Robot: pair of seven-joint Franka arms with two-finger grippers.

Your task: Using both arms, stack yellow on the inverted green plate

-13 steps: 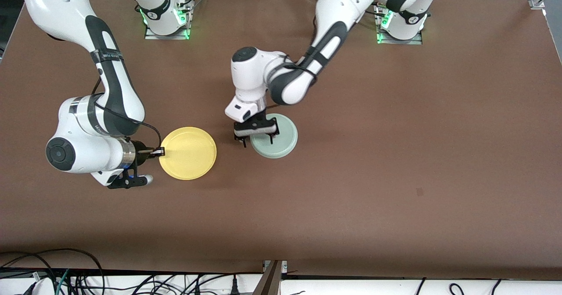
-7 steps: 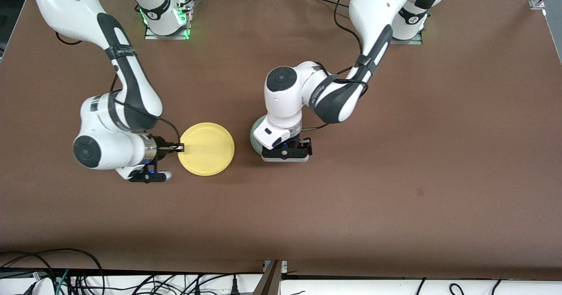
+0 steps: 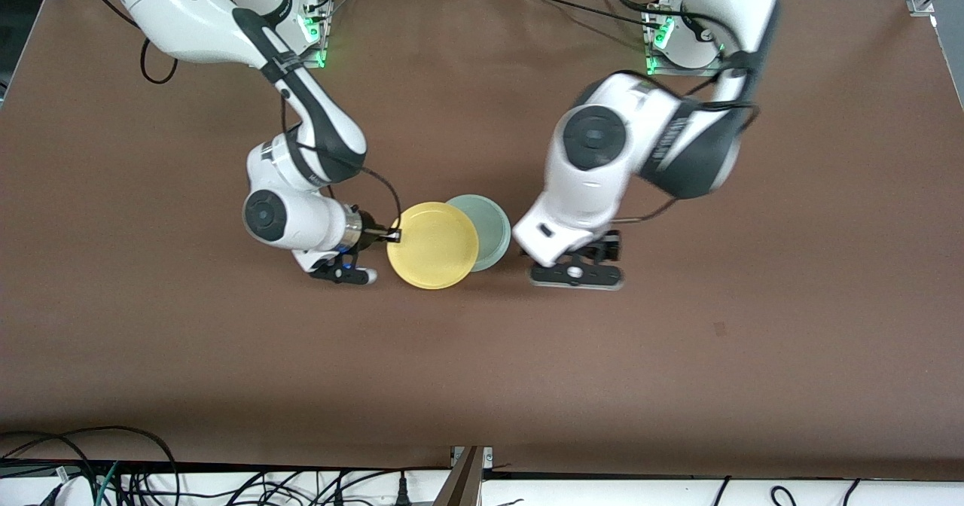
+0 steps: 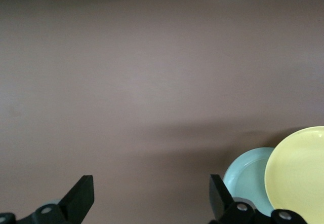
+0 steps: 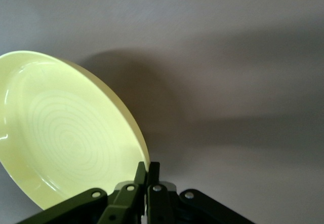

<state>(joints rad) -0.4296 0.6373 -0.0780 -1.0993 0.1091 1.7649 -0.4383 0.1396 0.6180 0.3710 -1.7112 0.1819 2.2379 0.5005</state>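
A: What's hidden?

B: Yellow plate (image 3: pixel 433 245) covers part of the green plate (image 3: pixel 488 227) in the front view. The overlap is toward the right arm's end; the green's remaining rim is visible. Can't tell from here if the two touch. In the left wrist view only the yellow plate is cut off at the frame edge.

A: Counts?

B: Two plates, two arms, one brown tabletop (image 3: pixel 753 340).

A: End effectors?

B: Right end effector (image 3: pixel 393 233) is pinched together on the yellow plate's rim; right wrist view shows the fingers (image 5: pixel 147 176) clamped on the edge. Left end effector (image 4: pixel 149 198) has its fingers spread wide, holds nothing, and is over bare tabletop beside the green plate.
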